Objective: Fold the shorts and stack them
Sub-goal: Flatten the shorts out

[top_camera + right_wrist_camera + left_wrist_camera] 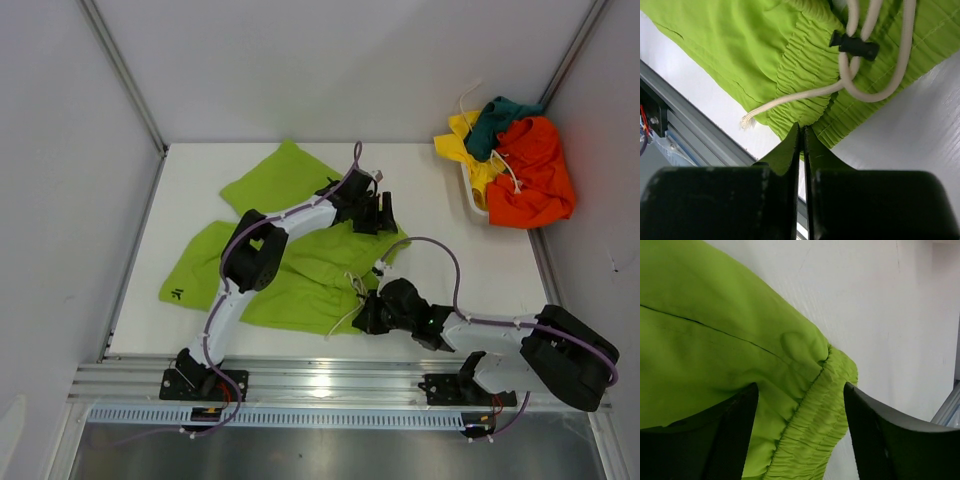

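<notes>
- Overhead, the lime green shorts point(290, 270) are seen spread on the white tabletop point(490, 260), legs fanned toward 9 and 10 o'clock and the waistband point(810, 410) turned toward 3 o'clock.
- The waistband's long axis is laid roughly from 12 to 6 o'clock, and a claw is stationed at either end of it.
- The left claw point(378, 212) is held at the far, 12 o'clock end; its jaws are parted, with the gathered elastic corner lying between them but not yet pinched.
- The right claw point(362, 316) is set at the near, 6 o'clock end, clenched, its tips apparently nipped on the waistband's edge just beside the white drawstring point(875, 90).
- The far corner is judged the left arm's by nearness, the near corner the right's; a level fold toward 9 o'clock is likely to depend on both ends being gripped.
- The orange pair point(535, 175), yellow pair point(458, 140) and teal pair point(495, 122) are heaped in the basket point(470, 200) at 2 o'clock, well apart.
</notes>
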### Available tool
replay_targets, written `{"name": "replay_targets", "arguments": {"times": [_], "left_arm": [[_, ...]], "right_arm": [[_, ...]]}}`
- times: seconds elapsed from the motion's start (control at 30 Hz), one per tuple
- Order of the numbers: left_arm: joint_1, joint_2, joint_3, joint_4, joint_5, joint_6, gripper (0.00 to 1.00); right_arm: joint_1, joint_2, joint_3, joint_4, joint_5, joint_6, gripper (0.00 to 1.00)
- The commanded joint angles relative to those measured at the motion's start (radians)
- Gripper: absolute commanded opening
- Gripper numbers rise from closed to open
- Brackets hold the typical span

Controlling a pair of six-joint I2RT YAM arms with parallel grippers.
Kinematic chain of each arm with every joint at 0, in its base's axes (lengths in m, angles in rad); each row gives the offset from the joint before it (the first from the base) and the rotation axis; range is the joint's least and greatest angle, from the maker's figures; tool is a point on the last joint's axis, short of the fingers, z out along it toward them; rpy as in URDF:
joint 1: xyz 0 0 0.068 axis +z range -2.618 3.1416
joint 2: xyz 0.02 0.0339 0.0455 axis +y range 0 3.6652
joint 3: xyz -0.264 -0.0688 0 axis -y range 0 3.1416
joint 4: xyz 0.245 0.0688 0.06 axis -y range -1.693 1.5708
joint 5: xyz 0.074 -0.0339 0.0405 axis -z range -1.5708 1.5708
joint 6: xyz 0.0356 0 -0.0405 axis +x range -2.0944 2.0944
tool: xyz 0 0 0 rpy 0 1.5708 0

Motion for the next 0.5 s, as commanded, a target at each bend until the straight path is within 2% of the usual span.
{"name": "replay_targets", "arguments": {"times": [0.0, 0.03, 0.1, 0.17, 0.2, 0.3, 0.47], "left_arm": [[-0.006, 0.044, 0.034, 0.0, -0.025, -0.031, 0.7], [-0.006, 0.049, 0.033, 0.0, -0.024, -0.031, 0.64], [-0.006, 0.057, 0.042, 0.0, -0.019, -0.031, 0.59], [-0.006, 0.072, 0.053, -0.022, -0.027, -0.028, 0.49], [-0.006, 0.075, 0.06, -0.034, -0.054, -0.028, 0.37], [-0.006, 0.078, 0.056, -0.037, -0.082, -0.035, 0.2], [-0.005, 0.135, 0.149, -0.072, -0.094, -0.054, 0.17]], "right_arm": [[0.062, -0.03, -0.028, 0.041, 0.067, -0.01, 0.01], [0.071, -0.025, -0.029, 0.036, 0.106, -0.012, 0.01], [0.089, -0.027, -0.032, 0.032, 0.123, -0.015, 0.0], [0.102, -0.027, -0.043, 0.035, 0.134, -0.014, 0.0], [0.102, -0.028, -0.047, 0.045, 0.134, -0.014, 0.0], [0.118, -0.037, -0.064, 0.067, 0.139, -0.007, 0.0], [0.212, -0.028, -0.077, 0.079, 0.201, -0.015, 0.0]]}}
